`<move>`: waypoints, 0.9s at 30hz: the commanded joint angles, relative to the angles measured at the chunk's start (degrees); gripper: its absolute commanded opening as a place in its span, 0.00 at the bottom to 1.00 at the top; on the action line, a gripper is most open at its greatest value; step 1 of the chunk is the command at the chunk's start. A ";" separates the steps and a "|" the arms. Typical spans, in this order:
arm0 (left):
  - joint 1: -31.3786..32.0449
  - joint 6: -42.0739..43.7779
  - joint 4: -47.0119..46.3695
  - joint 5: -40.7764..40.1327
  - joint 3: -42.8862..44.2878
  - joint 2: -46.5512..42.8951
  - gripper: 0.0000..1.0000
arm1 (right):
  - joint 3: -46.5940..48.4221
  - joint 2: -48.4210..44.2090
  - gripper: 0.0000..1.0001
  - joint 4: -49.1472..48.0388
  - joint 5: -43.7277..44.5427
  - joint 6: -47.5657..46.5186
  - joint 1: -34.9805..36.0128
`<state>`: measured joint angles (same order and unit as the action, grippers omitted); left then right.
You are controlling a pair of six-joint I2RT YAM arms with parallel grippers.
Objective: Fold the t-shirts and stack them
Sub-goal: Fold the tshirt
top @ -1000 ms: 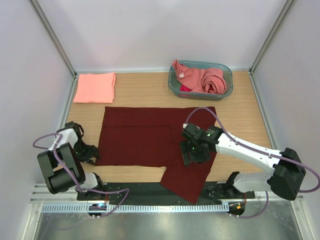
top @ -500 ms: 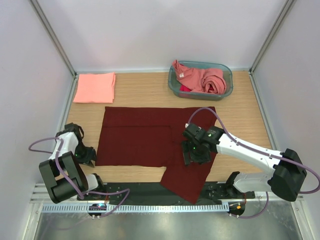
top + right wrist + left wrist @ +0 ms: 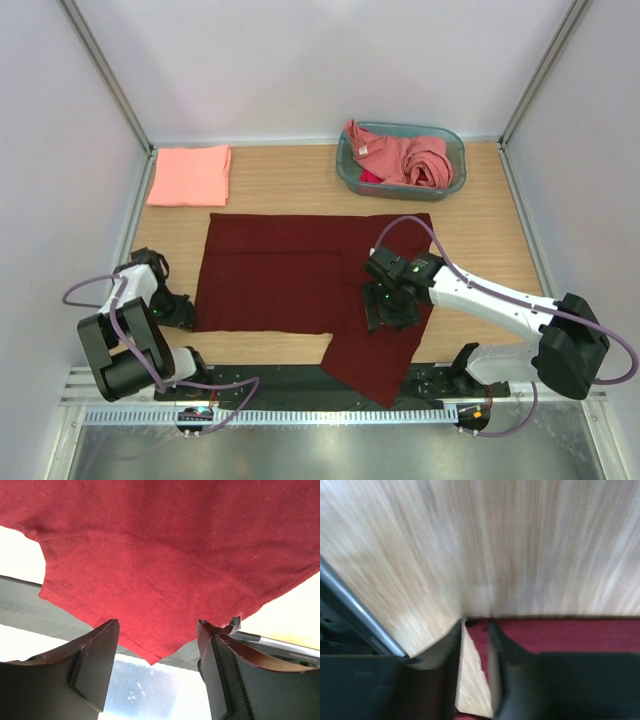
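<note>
A dark maroon t-shirt (image 3: 280,275) lies spread flat on the wooden table, one part (image 3: 375,365) hanging over the near edge. My left gripper (image 3: 180,312) sits low at its near-left corner. In the left wrist view that gripper (image 3: 475,625) has its fingers a narrow gap apart, with the maroon corner (image 3: 570,635) between them. My right gripper (image 3: 388,305) hovers over the shirt's right side. It is open (image 3: 157,625), with the maroon cloth (image 3: 165,555) below and nothing held. A folded salmon t-shirt (image 3: 190,175) lies at the back left.
A teal plastic basket (image 3: 455,150) at the back right holds crumpled pink t-shirts (image 3: 405,158). Metal frame posts and white walls close in both sides. A black rail runs along the near edge.
The left gripper has shifted slightly toward the shirt's near-left corner and its fingers have narrowed. The right arm has not moved.
</note>
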<state>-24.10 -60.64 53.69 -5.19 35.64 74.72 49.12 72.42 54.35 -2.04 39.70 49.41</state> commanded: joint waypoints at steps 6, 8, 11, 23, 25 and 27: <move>0.02 0.52 -3.86 -1.84 -0.57 4.56 0.03 | -9.37 -3.41 0.59 0.67 -3.57 6.79 -12.47; 0.01 1.22 -4.03 -2.02 -0.04 5.26 0.00 | -11.23 -5.79 0.58 1.11 -3.93 8.71 -17.47; 0.02 2.54 -3.51 -2.45 1.19 5.70 0.00 | -11.86 -8.96 0.60 2.95 -2.10 12.22 -18.64; -0.07 3.60 -4.30 -1.49 1.19 5.70 0.00 | -21.26 -15.20 0.55 0.42 -6.74 18.74 -20.93; 0.01 3.60 -4.74 -1.31 1.01 5.88 0.00 | -23.45 -15.03 0.54 -1.17 -7.97 19.01 -21.02; -0.07 3.69 -4.82 -1.31 1.10 6.05 0.00 | -25.73 -14.86 0.52 -5.12 -9.64 19.09 -21.02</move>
<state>-24.10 -57.58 53.23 -3.60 38.17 79.13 25.82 57.95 53.65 -8.40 56.90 28.64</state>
